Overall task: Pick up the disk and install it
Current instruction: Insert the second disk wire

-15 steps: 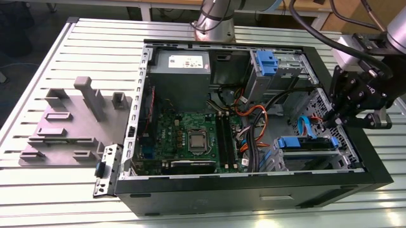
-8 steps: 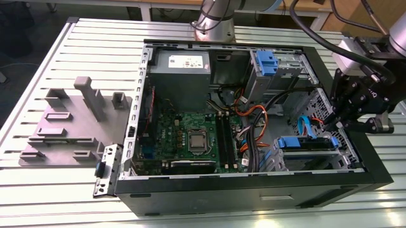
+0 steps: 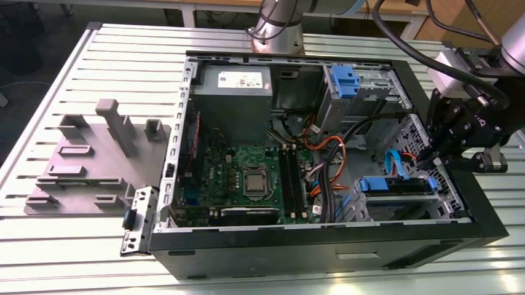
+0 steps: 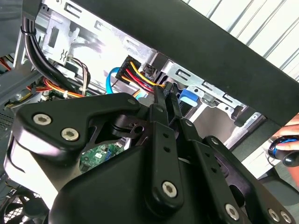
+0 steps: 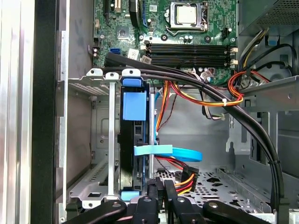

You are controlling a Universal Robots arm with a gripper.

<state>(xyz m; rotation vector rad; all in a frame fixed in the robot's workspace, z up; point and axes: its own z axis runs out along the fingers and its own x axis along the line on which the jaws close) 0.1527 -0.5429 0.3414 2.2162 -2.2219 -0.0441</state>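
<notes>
- Lying on its side on a slatted white metal desk (image 3: 66, 258), an open black desktop computer case (image 3: 328, 252) shows its green motherboard (image 3: 246, 178) and a large grey power supply box with a white sticker (image 3: 233, 92).
- The disk, a hard drive framed by a bright blue plastic carrier (image 3: 395, 186), sits in the silver metal drive cage (image 3: 402, 206) at the case's corner towards the exterior view's right, close to the motherboard's edge.
- In the first wrist view the disk (image 5: 135, 140) stands on edge between the cage's rails (image 5: 111, 140), its blue tab facing out, with a light blue flat cable (image 5: 173, 152) curving away beside it.
- The black gripper (image 3: 439, 161) hangs over the case wall just beside that cage.
- In the first wrist view its slim fingers (image 5: 154, 196) stand nearly together with a narrow gap, most likely holding something, right at the disk's near end; whether they touch it I cannot tell.
- Red, yellow and orange wires (image 5: 184, 177) run next to the disk.
- A grey plastic fixture with upright blocks (image 3: 98, 160) rests on the desk, close beside the case.
</notes>
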